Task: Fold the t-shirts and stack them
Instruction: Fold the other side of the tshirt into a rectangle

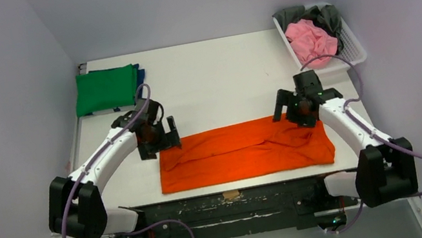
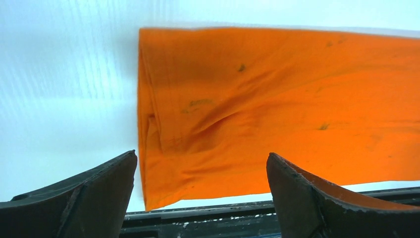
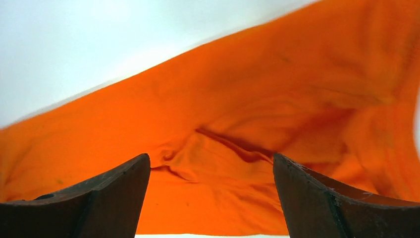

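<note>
Top external: orange t-shirt lies as a folded band near the table's front edge | left gripper and right gripper both spread, empty, at its far corners | cloth limp, light, creased, so probably best pinched at the end corners | mesh basket holds the crumpled pink t-shirt and dark grey t-shirt

No readable text, label, brand, number or sign found in any view. Orange t-shirt plain, only small dark specks seen on cloth. Green t-shirt at far left unmarked. Basket at far right unlabelled.
</note>
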Robot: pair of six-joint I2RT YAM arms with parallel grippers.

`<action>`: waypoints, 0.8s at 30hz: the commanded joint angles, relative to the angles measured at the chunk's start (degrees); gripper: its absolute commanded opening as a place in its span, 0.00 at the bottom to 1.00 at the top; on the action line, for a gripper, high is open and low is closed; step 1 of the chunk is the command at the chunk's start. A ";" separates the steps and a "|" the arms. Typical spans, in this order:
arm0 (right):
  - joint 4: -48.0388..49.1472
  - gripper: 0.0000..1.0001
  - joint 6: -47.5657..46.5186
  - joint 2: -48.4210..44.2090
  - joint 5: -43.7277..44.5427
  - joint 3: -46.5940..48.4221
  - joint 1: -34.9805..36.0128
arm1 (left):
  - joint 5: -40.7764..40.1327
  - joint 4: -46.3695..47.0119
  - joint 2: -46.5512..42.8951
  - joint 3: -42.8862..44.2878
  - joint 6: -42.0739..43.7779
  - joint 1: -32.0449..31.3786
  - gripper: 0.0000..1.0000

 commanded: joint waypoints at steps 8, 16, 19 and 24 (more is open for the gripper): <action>8.47 0.89 -7.05 11.35 -9.66 -1.29 6.40 | 4.04 5.68 2.57 4.69 0.27 0.01 1.00; -5.21 0.88 -5.19 3.32 -14.27 -5.87 9.82 | 2.67 4.13 3.26 6.62 1.00 0.05 1.00; -9.37 0.88 -1.75 -1.28 -17.42 -8.21 15.53 | 1.84 3.17 3.87 7.89 1.53 0.03 1.00; -11.25 0.88 1.67 -8.36 -21.41 -11.04 20.34 | 1.13 1.79 5.87 10.17 2.17 0.05 1.00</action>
